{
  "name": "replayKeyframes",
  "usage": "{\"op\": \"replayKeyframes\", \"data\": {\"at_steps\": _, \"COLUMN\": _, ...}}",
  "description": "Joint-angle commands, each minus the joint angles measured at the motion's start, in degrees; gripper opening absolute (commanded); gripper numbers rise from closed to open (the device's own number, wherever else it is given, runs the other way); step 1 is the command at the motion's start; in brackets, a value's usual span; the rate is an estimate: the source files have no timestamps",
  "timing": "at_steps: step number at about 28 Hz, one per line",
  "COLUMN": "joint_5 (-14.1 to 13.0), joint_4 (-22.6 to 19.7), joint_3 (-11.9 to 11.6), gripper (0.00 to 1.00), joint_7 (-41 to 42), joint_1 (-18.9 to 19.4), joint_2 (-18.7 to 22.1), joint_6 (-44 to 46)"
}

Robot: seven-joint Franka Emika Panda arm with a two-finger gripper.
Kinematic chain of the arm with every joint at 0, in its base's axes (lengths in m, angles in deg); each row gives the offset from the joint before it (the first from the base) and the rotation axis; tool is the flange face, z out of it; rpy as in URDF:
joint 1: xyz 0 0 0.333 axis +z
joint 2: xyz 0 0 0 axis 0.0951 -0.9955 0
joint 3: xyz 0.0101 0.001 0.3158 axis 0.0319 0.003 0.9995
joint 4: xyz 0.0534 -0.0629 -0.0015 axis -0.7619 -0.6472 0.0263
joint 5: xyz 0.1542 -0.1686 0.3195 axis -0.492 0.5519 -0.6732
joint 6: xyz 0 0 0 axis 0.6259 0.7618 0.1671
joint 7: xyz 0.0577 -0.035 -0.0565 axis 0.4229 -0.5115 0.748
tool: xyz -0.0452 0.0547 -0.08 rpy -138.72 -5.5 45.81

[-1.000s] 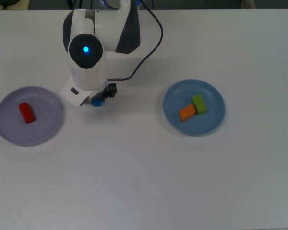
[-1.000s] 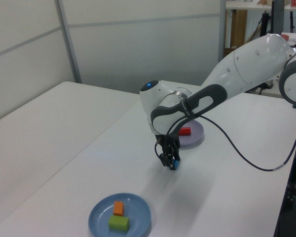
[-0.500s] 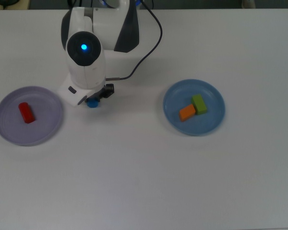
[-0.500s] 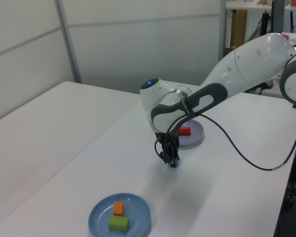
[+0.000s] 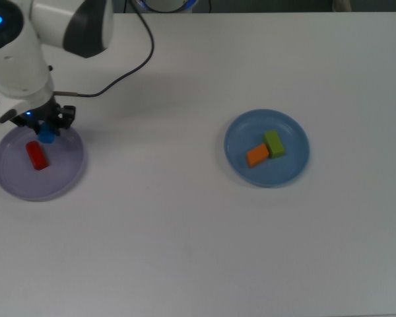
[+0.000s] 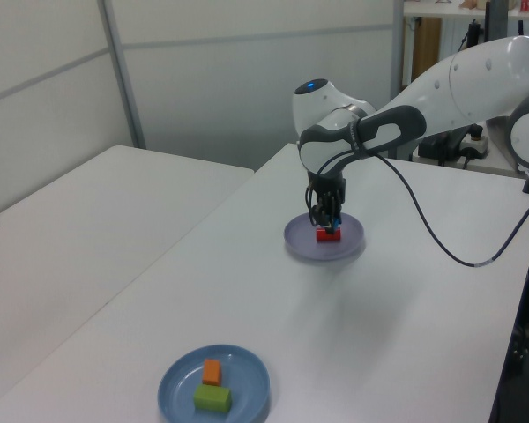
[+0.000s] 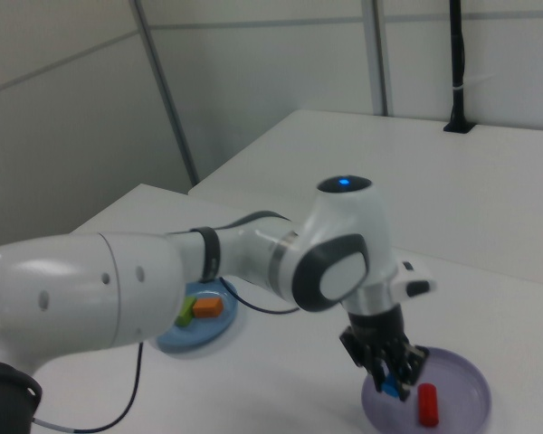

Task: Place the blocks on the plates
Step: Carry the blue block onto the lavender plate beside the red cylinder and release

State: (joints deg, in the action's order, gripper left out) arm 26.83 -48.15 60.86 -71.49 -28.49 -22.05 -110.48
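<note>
With three blocks already resting on plates, the step in hand looks like the last delivery: the gripper point(image 5: 47, 129) has its fingers closed on the small blue block point(image 5: 47, 137) and holds it over the far rim of the lavender plate point(image 5: 59, 181), which sits by the left edge of the table point(image 5: 185, 251) in the top view. The red block point(image 5: 36, 156) lies on that same plate, just beside the blue one. The green block point(image 5: 274, 143) and orange block point(image 5: 257, 156) lie touching each other on the blue plate point(image 5: 294, 168), well apart toward the top view's right.

In my judgement the next move calls for a short descent, then parting the fingers to set the blue block down inside the rim without knocking the red one; shifting slightly toward the plate's centre might help, since the block hangs near the plate's edge. The table between the two plates and along the near edge is bare, so retreat upward or toward the middle is unobstructed. The arm's black cable point(image 5: 129, 72) trails across the far side.
</note>
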Motion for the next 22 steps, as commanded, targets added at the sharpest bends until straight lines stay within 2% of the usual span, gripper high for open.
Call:
{"op": "replayKeyframes", "data": {"at_steps": 1, "joint_5": 0.58, "joint_4": 1.78, "joint_3": -0.11, "gripper": 0.08, "joint_7": 0.35, "joint_1": -0.43, "joint_2": -4.76, "joint_6": -4.34}}
{"op": "replayKeyframes", "data": {"at_steps": 7, "joint_5": -0.48, "joint_4": 1.69, "joint_3": -0.11, "gripper": 0.11, "joint_7": -0.01, "joint_1": -1.05, "joint_2": -4.85, "joint_6": -6.72}}
{"op": "replayKeyframes", "data": {"at_steps": 11, "joint_5": -0.48, "joint_4": 1.51, "joint_3": -0.11, "gripper": 0.21, "joint_7": -0.09, "joint_1": -1.05, "joint_2": -4.85, "joint_6": -6.72}}
{"op": "replayKeyframes", "data": {"at_steps": 13, "joint_5": -0.48, "joint_4": 1.51, "joint_3": -0.11, "gripper": 0.36, "joint_7": -0.01, "joint_1": -1.05, "joint_2": -4.85, "joint_6": -6.72}}
{"op": "replayKeyframes", "data": {"at_steps": 14, "joint_5": -0.48, "joint_4": 1.51, "joint_3": -0.11, "gripper": 0.67, "joint_7": -0.01, "joint_1": -1.05, "joint_2": -4.85, "joint_6": -6.72}}
{"op": "replayKeyframes", "data": {"at_steps": 15, "joint_5": -0.48, "joint_4": 1.51, "joint_3": -0.11, "gripper": 0.86, "joint_7": -0.09, "joint_1": -1.05, "joint_2": -4.85, "joint_6": -6.72}}
{"op": "replayKeyframes", "data": {"at_steps": 16, "joint_5": -0.48, "joint_4": 1.43, "joint_3": -0.11, "gripper": 1.0, "joint_7": -0.27, "joint_1": -0.96, "joint_2": -4.85, "joint_6": -6.72}}
{"op": "replayKeyframes", "data": {"at_steps": 22, "joint_5": -0.39, "joint_4": 1.42, "joint_3": 0.15, "gripper": 1.0, "joint_7": -0.53, "joint_1": 0.01, "joint_2": -4.68, "joint_6": -6.28}}
